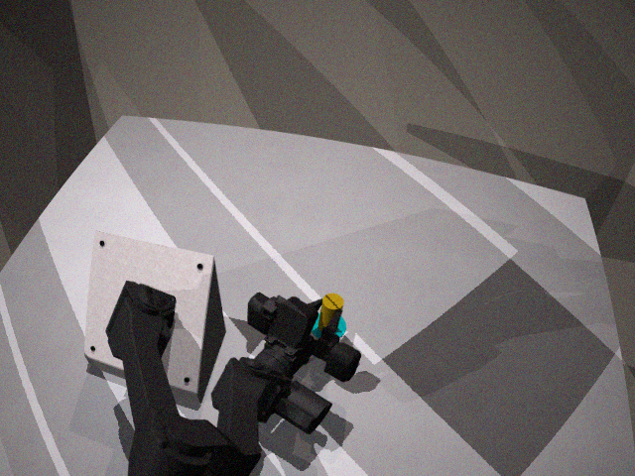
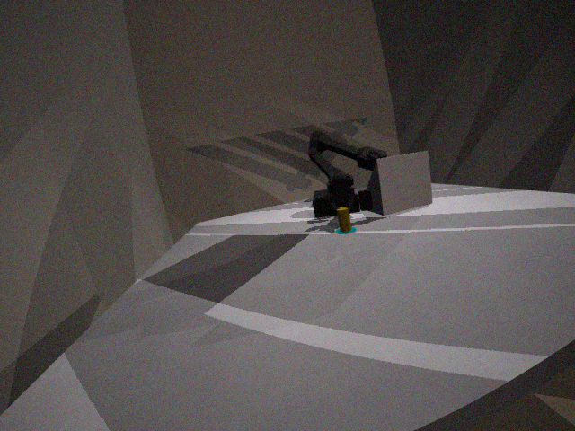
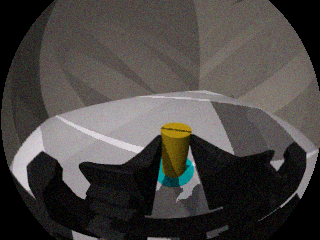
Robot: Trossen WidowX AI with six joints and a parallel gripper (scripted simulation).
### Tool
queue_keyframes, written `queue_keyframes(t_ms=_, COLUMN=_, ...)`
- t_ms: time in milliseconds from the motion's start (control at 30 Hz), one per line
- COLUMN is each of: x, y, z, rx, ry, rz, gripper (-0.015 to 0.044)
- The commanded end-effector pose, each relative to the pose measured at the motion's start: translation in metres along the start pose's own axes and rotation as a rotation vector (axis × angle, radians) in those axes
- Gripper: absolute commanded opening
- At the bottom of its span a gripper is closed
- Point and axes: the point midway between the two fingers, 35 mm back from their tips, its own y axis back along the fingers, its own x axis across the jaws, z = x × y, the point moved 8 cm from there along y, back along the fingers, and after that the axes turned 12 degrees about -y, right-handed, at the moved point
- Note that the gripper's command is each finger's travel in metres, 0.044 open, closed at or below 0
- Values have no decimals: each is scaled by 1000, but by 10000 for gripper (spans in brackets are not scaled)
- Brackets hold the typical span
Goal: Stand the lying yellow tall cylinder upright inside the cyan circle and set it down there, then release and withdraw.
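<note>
The yellow tall cylinder (image 1: 331, 302) (image 2: 344, 220) (image 3: 175, 152) stands nearly upright, with a slight lean in the exterior view. Its lower end is inside the cyan circle (image 1: 341, 326) (image 2: 352, 230) (image 3: 188, 175), at or very close to the table surface; I cannot tell if any gap remains. My gripper (image 1: 328, 312) (image 3: 175, 138) is shut on the cylinder, one dark finger against each side near its top. In the top view a finger hides part of the cylinder's lower side and of the circle.
A pale slanted block (image 1: 148, 297) (image 2: 403, 183) with dark holes in its face stands beside the arm. The arm's links (image 1: 148, 379) (image 2: 324, 160) reach around it. A dark shadow patch (image 1: 500, 358) (image 2: 227, 261) and bright stripes lie across the table (image 1: 287, 204).
</note>
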Motion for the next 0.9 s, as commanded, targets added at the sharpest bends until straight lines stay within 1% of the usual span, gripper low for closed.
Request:
queue_keyframes(t_ms=0, x=0, y=0, z=0, rx=-7, ry=6, rz=2, gripper=210)
queue_keyframes(t_ms=233, x=0, y=0, z=0, rx=-7, ry=6, rz=2, gripper=394)
queue_keyframes(t_ms=433, x=0, y=0, z=3, rx=-6, ry=6, rz=2, gripper=400)
queue_keyframes(t_ms=867, x=11, y=8, z=66, rx=-9, ry=15, rz=1, gripper=400)
